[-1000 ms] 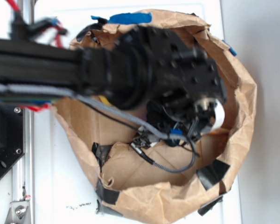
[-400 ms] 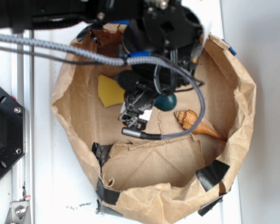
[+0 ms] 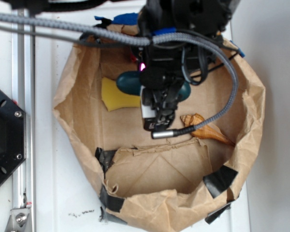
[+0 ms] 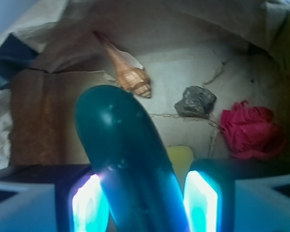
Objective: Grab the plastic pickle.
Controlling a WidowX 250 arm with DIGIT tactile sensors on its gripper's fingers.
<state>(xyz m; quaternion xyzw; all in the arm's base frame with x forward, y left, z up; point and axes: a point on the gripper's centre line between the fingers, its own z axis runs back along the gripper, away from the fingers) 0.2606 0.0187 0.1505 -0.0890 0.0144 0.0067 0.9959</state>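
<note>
The plastic pickle lies between the gripper pads, pinched — long axis toward 11 o'clock, toward the seashell.

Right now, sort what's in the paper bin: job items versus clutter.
Job:
plastic pickle, lying between the fingers of the gripper

Lying about:
seashell
grey rock
red crumpled thing
yellow piece

The black arm reaches in from the top, pointing down. Its gripper holds the pickle between two glowing fingers.
</note>
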